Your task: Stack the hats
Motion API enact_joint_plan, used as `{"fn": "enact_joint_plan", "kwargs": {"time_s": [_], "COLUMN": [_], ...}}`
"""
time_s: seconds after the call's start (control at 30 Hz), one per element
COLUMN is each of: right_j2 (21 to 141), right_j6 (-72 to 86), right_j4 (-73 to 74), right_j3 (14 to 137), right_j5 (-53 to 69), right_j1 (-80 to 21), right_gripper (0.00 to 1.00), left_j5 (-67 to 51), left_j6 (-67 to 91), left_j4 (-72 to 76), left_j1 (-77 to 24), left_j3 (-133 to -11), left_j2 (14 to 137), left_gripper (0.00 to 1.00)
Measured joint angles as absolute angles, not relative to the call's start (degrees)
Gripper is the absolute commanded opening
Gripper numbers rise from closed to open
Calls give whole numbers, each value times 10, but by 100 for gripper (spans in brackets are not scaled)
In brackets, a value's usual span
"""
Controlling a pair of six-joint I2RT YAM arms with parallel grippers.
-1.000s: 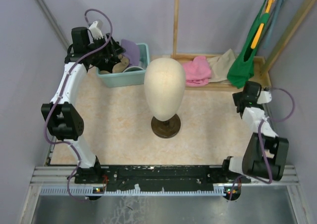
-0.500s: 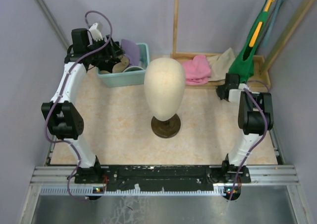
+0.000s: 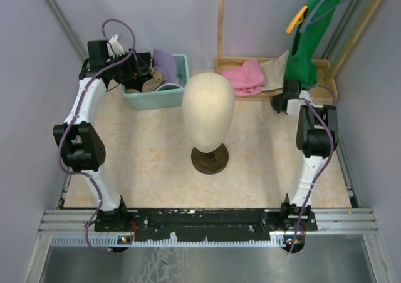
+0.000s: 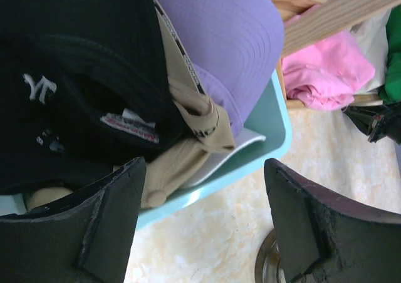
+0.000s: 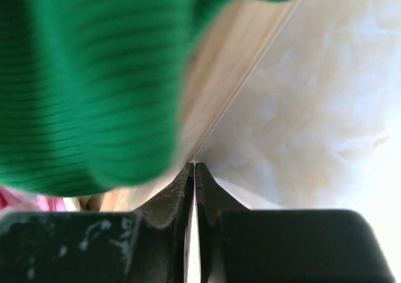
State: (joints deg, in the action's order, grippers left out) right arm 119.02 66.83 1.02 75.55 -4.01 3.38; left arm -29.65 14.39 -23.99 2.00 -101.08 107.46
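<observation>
Hats, soft fabric with curved brims, heaped together in a teal plastic bin [image 4: 274,130] at the far left of the table [image 3: 150,164]. Black cap [image 4: 75,64]: matte cloth, stitched white logo, small woven label at the inner edge; lies uppermost on the left of the heap. Purple cap [image 4: 219,39]: smooth brim with rows of parallel stitching, leaning against the bin's far side. Tan cap [image 4: 182,154]: crumpled, with a patterned sweatband, wedged between the black and the purple. White cap [image 4: 241,148]: only a pale curved brim edge shows, against the bin's wall. Left claw [image 4: 203,183]: dark, scuffed fingers spread wide over the bin's near rim, gripping nothing. Mannequin head [image 3: 208,111]: smooth cream egg shape on a dark round base [image 3: 210,159], mid-table. Wooden tray [image 3: 329,89]: far right, holding a rumpled pink cloth [image 3: 245,79]. Green top [image 3: 304,51]: ribbed knit, hanging above the tray. Right claw [image 5: 193,170]: pads pressed together at the tray's edge, just under the green knit; no cloth is visible between them.
</observation>
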Motion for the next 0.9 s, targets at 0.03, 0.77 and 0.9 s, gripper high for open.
{"fn": "enact_joint_plan", "kwargs": {"time_s": [0.03, 0.77, 0.9], "right_j2": [1190, 917, 905], "right_j6": [661, 404, 373], "right_j4": [10, 12, -14], "right_j3": [755, 654, 652], "right_j5": [-39, 43, 84], "right_j1": [34, -15, -15], "right_gripper": [19, 60, 60], "left_j5": [-296, -314, -333], "left_j6": [145, 250, 267], "left_j4": [-245, -242, -217], "left_j1": [20, 36, 31], "left_j3": [-1023, -1199, -1168], "left_j2": [1084, 1201, 1201], "left_gripper": [83, 79, 80]}}
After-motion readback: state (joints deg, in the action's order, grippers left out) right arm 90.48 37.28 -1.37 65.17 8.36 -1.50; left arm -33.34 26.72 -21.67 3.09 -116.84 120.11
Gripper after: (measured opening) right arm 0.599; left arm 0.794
